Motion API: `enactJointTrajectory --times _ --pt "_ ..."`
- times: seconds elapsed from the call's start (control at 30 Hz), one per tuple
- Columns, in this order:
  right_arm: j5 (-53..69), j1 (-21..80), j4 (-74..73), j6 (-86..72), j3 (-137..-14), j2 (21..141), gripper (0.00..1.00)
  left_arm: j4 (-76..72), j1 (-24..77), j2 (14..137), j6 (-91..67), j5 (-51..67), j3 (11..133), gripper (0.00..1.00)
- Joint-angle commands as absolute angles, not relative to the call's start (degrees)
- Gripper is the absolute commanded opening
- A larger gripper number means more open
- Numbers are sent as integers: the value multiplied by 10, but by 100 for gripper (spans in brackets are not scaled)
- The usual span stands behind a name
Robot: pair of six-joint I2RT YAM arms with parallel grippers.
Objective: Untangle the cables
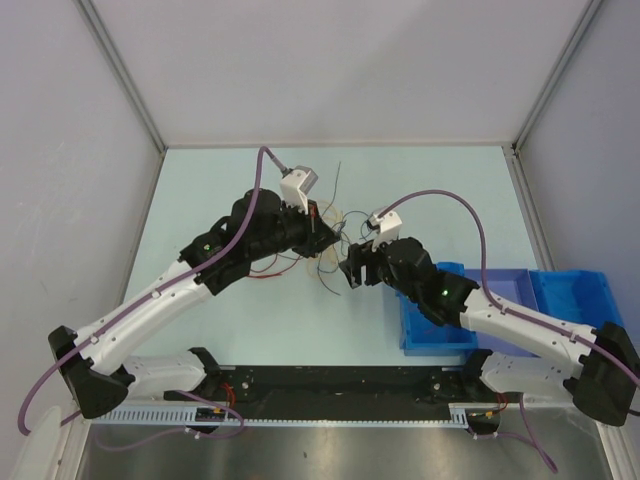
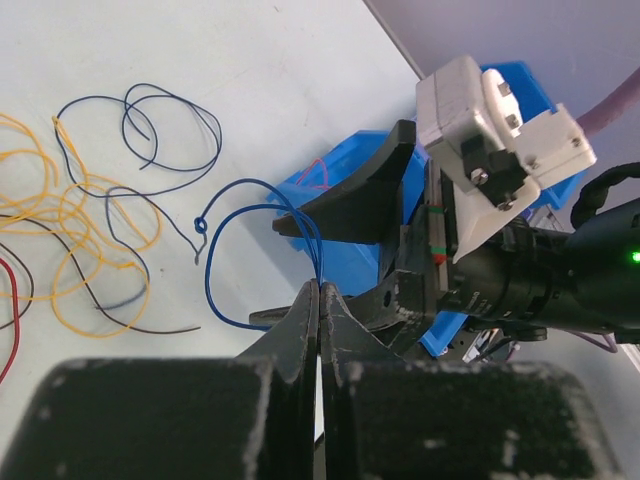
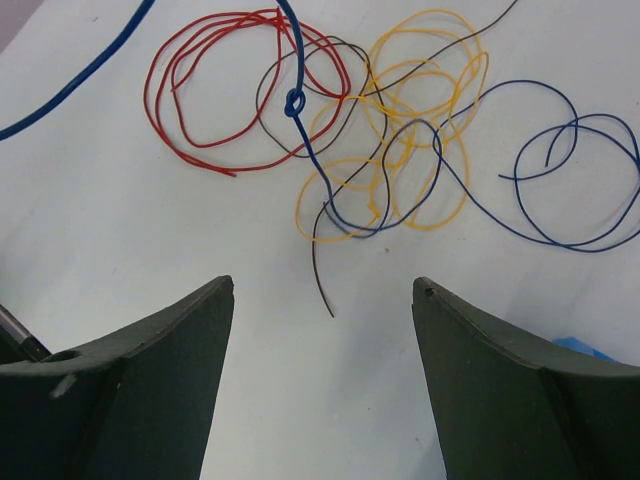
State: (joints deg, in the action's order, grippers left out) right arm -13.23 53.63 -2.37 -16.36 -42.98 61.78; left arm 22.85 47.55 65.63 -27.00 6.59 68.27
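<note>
On the table [image 1: 220,180], one tangle of cables [image 3: 400,130]; left gripper [image 2: 318,300] clenched on one blue cable [image 2: 250,181], right gripper [image 3: 325,290] released, empty.

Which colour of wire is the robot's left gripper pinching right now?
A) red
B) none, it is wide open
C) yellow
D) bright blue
D: in the left wrist view the left gripper is shut, and the bright blue cable runs straight into its closed tips.
</note>
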Motion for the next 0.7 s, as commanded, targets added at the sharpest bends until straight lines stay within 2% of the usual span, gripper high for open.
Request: enactJointTrajectory --times 0.0,0.23,0.4,0.67 --pt "-165 544 42 -139 -432 648 76 217 474 652 -275 56 693 0" --pt "-222 552 115 -111 -420 691 73 222 469 658 -278 56 708 0" --pt "-215 552 161 -99 -420 722 68 225 468 657 -280 62 715 0" --pt "-215 552 185 -101 -419 759 46 229 462 650 -279 62 713 0"
